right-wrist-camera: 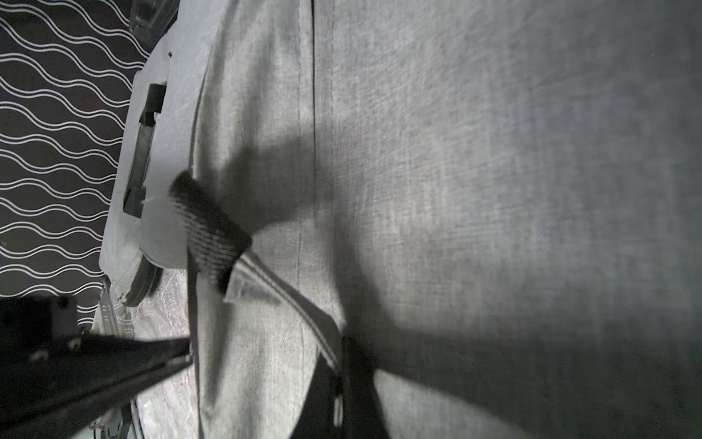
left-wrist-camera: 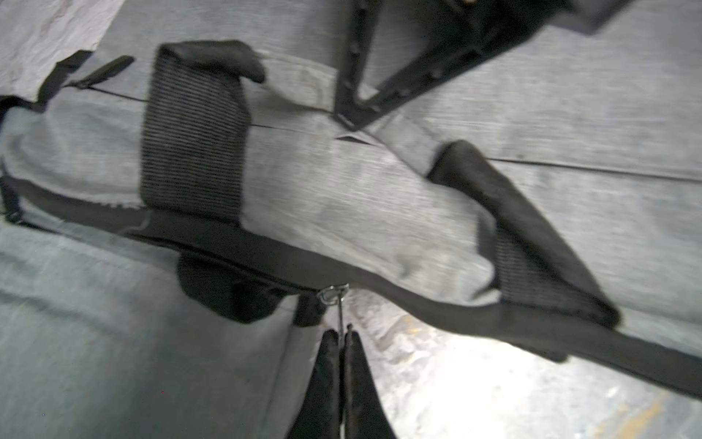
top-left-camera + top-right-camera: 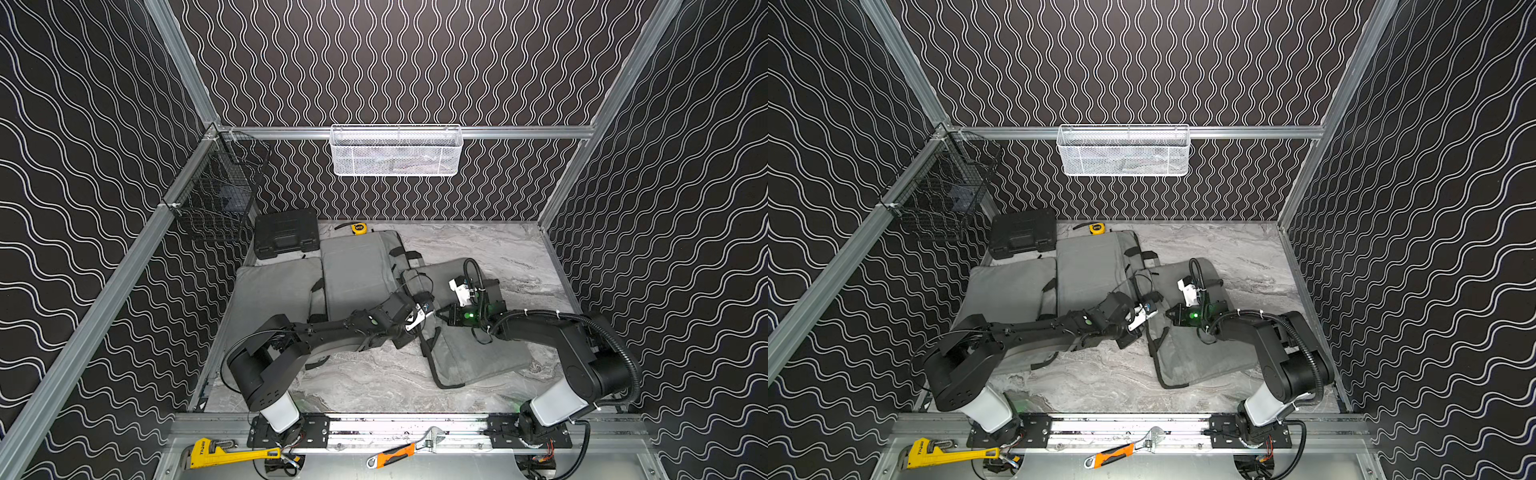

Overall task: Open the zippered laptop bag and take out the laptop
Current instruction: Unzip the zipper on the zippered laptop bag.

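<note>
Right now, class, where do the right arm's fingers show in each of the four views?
Top view: right fingers mid-scene, low over the grey bag.
Top view: same spot, over the same bag.
Left wrist: a black V tipped onto the bag's seam.
Right wrist: nearest the lens, shut on the bag's stitched edge.
Shared landmark: the grey bag.

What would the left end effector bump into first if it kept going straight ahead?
The left end effector, pinching the zipper pull, would probably meet the black zip edge of the bag first, though depth is hard to judge.
</note>
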### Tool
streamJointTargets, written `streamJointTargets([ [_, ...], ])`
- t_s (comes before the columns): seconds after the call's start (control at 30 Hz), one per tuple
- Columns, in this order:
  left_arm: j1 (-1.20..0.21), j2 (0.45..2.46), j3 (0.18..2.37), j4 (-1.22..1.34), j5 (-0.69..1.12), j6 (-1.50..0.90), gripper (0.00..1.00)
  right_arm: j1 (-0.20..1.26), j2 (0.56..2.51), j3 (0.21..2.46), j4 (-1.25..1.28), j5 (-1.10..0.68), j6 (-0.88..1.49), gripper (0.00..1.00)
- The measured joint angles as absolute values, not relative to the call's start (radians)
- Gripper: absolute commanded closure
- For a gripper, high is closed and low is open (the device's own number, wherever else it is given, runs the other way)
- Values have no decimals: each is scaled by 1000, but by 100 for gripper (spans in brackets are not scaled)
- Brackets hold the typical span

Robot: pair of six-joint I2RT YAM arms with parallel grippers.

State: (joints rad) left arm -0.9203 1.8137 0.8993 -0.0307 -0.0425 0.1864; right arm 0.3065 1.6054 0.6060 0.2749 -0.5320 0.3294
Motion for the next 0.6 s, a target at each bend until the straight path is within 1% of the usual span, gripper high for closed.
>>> streamJointTargets([
  [0.27, -949, 1859, 1030, -72, -23, 133, 100, 261, 1557, 603, 233, -487, 333, 100],
  [0.6, -944, 1947, 1219, -181, -28, 186, 100, 216, 1523, 630, 179, -443, 332, 100],
])
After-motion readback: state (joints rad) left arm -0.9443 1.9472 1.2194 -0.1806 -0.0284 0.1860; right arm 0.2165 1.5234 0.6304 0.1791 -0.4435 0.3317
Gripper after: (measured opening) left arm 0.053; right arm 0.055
